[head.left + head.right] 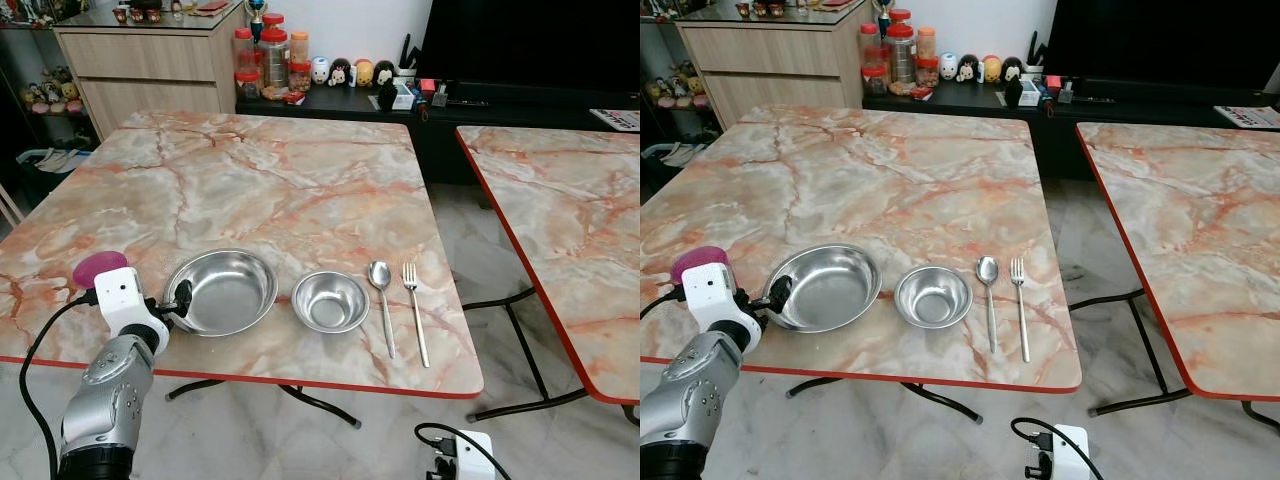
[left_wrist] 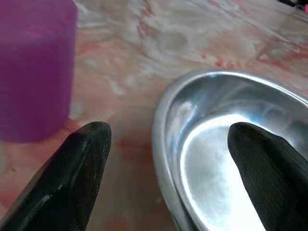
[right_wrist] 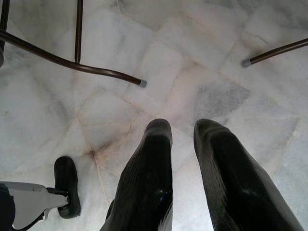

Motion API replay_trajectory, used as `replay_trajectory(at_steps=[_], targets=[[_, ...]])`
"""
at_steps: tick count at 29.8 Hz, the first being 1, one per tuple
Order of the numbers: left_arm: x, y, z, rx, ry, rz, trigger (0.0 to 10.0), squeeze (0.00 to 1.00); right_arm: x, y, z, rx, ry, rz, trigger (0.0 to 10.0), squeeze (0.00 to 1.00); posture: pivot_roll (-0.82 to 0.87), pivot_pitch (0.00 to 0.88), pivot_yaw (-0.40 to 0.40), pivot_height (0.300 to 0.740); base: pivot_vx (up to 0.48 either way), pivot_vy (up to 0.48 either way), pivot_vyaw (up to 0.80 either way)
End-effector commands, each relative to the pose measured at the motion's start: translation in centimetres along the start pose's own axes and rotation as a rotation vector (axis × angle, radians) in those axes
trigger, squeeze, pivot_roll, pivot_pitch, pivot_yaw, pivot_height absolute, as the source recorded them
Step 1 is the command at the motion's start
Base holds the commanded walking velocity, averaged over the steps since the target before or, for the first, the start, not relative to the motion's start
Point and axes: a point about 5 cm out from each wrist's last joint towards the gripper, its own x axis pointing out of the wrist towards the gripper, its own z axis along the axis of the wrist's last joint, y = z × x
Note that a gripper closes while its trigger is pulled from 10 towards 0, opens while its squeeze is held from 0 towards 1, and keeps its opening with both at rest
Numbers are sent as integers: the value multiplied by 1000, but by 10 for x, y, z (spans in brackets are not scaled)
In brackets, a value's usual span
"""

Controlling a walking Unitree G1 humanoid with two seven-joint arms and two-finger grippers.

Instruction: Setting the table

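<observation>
Pale marble floor tiles (image 3: 202, 57) lie nearest, seen past the right gripper (image 3: 183, 127), which hangs low beside the robot, pointing down, its two black fingers a small way apart and holding nothing; dark metal table legs (image 3: 96, 70) cross the floor beyond it. Above, a square table (image 1: 300, 170) with an orange-veined marble top and a red edge stands in front of the robot. The left arm (image 1: 105, 400), silver with a white wrist block, reaches up and forward from the lower left to the table's near edge. The left gripper (image 2: 166, 132) is spread open, one finger outside the rim and one inside the bowl of a large steel dish (image 1: 222, 290); whether either finger touches the metal cannot be told. From the head view the wrist hides most of the fingers. Just beside the gripper, further to the left, a purple cup (image 1: 98, 268) stands partly hidden behind the wrist. Right of the large dish, in a row along the near edge, sit a smaller steel bowl (image 1: 330, 300), a spoon (image 1: 382, 300) and a fork (image 1: 414, 310), each close to the next but apart. A second marble table (image 1: 570, 230) is cut off at the right. Farthest back stand a wooden cabinet (image 1: 150, 65), jars (image 1: 272, 55), small figurines (image 1: 350, 72) and a dark screen (image 1: 530, 40).
</observation>
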Motion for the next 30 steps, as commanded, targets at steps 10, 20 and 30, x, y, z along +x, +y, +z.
replay_trajectory(at_steps=[10, 20, 30], targets=[[2, -5, -14, -1, 105, -14, 10000, 0, 0, -1, -1, 16, -2, -7, 10000, 0, 49, 0, -26, 740, 0, 0, 0], [3, -3, -15, -38, 129, 8, 10000, 0, -1, 0, -2, 17, -1, -7, 10000, 0, 48, 0, -26, 740, 0, 0, 0], [4, -7, -12, -47, 136, -8, 0, 0, 0, 0, -1, 19, -1, -4, 10000, 0, 48, 0, -25, 740, 0, 0, 0]])
